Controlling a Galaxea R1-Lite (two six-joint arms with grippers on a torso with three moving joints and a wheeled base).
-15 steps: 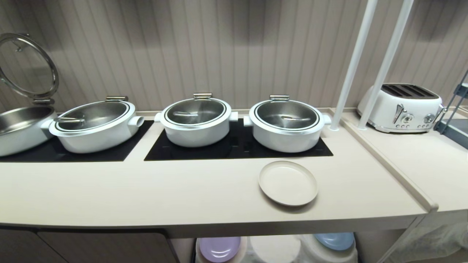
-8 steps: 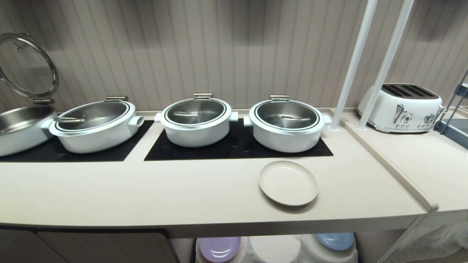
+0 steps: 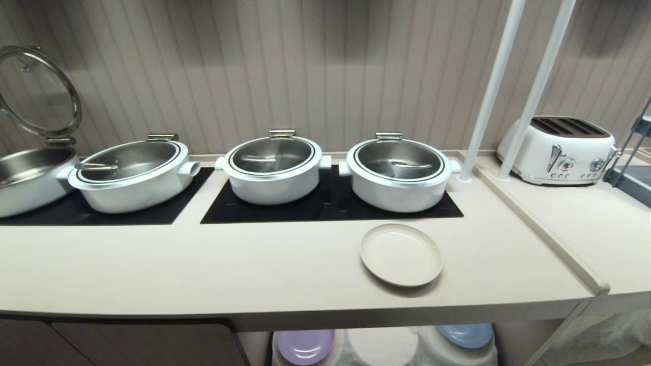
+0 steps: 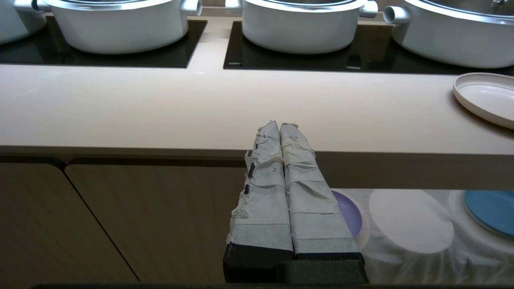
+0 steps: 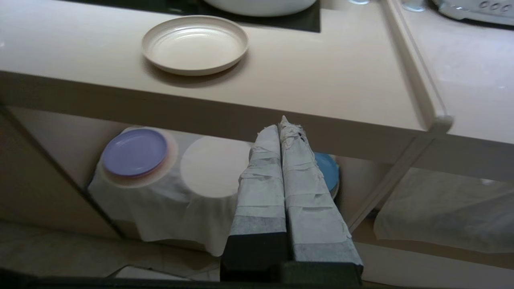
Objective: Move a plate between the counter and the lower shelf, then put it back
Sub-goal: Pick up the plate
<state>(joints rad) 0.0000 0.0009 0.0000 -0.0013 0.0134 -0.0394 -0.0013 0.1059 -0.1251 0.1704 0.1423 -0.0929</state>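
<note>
Left to right from the head cam: open-lidded pan (image 3: 28, 178) at far left, then three white lidded pots (image 3: 274, 170) on the black panels (image 3: 330, 206), then the plate (image 3: 401, 254) sitting flat on the desk (image 3: 203, 269) just in front of the rightmost pot, toaster (image 3: 557, 150) well off to the right. Neither arm shows in the head cam. Left gripper (image 4: 279, 126) is clenched, empty, hanging below the desk's front edge ahead of the brown cabinet door (image 4: 152, 224); I'd leave it parked. Right gripper (image 5: 281, 122) is also clenched on nothing, below and in front of the desk edge, plate up and to its left in its view. Lower shelf (image 5: 160, 200) underneath has a lilac plate (image 5: 134, 151) on the left pad, a bare middle pad (image 5: 213, 166), and a blue plate (image 5: 327, 168) on the right pad, partly behind my fingers. My read: first step not started, plate yet to be picked off the desk. To do it well I'd open the right gripper before going up, clear the rounded front edge, then come at the near rim low and nearly level so one finger slips under the lip. The rim is shallow, so a steep approach would likely just push it toward the pot. Target the bare middle pad afterwards.
</note>
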